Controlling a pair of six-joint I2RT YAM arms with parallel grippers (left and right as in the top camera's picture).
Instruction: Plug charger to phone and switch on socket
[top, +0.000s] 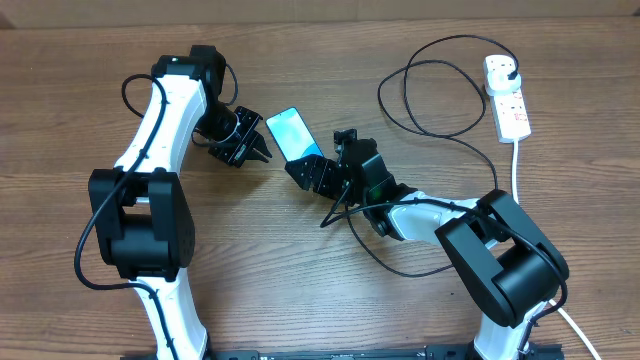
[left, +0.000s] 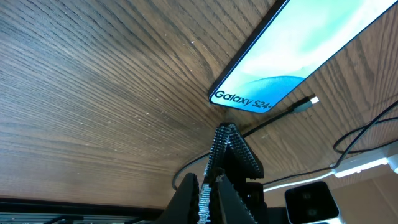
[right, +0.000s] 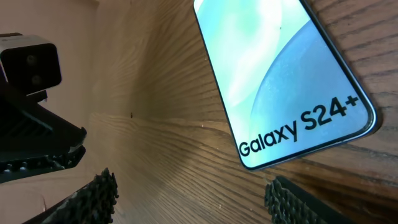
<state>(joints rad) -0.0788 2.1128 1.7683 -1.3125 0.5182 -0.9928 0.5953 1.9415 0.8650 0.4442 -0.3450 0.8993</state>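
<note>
From overhead: left arm (top: 160, 120) coming up from the lower left edge and bent over toward the middle of the table (top: 80, 60), left gripper (top: 258, 150) pointing at the left side of the phone (top: 291, 131), near but apart. Right arm (top: 500, 250) folded low from the lower right, right gripper (top: 318, 160) at the lower end of the phone; hard to tell here if touching. Socket (top: 512, 105) at the upper right, well apart from the phone, with the white plug of the charger (top: 504, 68) in its top end; cable looping over the table, then hidden under the right arm. Switch too small to read. From the left wrist: fingers (left: 233, 152) pressed together, clenched on nothing. Phone cut off by the upper right corner; connector tip (left: 308, 104) lying free on the table just beside its lower edge, not inserted. From the right wrist: fingers (right: 99, 193) spread wide, released, both cut off by the bottom edge. Phone flat on the table ahead, its top end out of the frame.
</note>
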